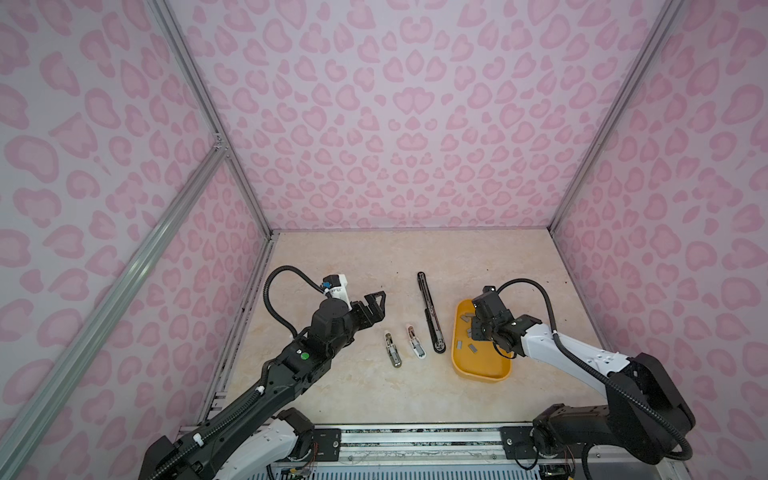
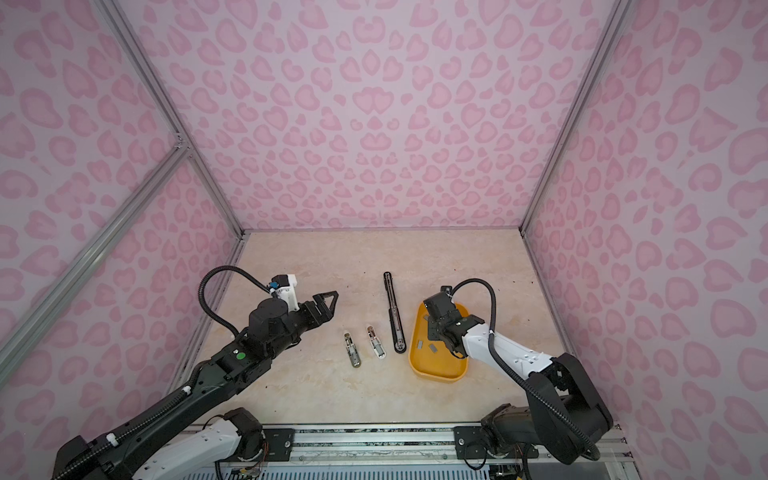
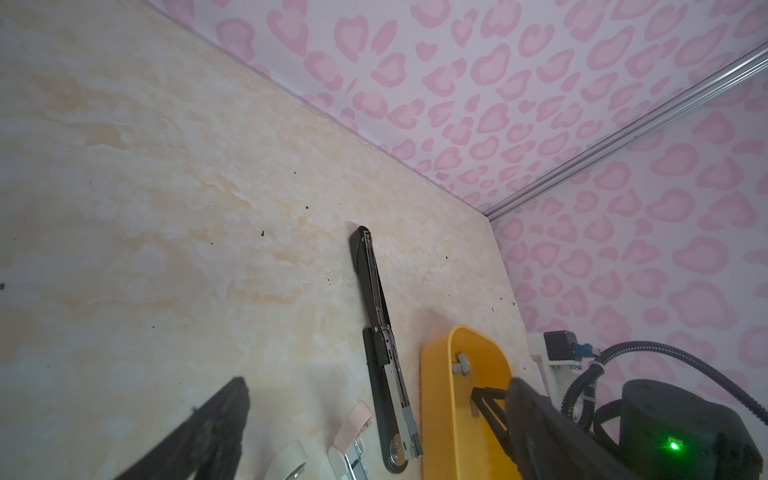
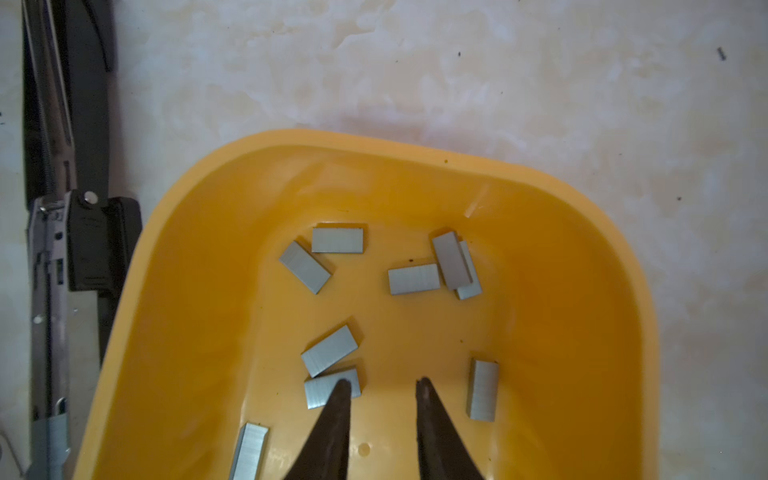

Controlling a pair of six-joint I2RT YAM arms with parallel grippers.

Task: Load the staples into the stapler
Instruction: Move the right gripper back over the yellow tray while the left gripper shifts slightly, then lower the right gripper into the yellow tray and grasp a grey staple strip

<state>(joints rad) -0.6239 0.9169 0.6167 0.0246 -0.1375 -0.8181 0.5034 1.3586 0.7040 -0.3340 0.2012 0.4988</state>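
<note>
1. Right wrist view first: the right hand (image 4: 382, 384) hangs low inside the yellow tray (image 4: 199, 266). Its two dark fingertips sit a modest gap apart with nothing between them, so it's an empty grip.
2. The staples (image 4: 413, 279) are all down in that tray. Nine grey strips are in sight, lying loose on its floor, and their long axes point every which way.
3. One strip lies slanted on top of another. A different strip sits partly behind one fingertip (image 4: 338, 399); whether that tip touches it, I cannot tell.
4. Both top views show the tray resting on the tabletop (image 1: 353, 395), just to the right of the long black stapler (image 1: 429, 311). The right hand is over the tray's far half.
5. That stapler is folded out flat. Its long axis runs from far to near, with the near end drifting slightly right, and a metal rail shows along its near half.
6. Left of it lie the white small stapler (image 1: 415, 344) and then the grey small stapler (image 1: 392, 352), side by side. Both run along much the same far-to-near line.
7. Over on the left, the left hand (image 1: 376, 307) is spread wide and holds nothing. It hovers above the tabletop beyond the small staplers, well apart from the tray.
</note>
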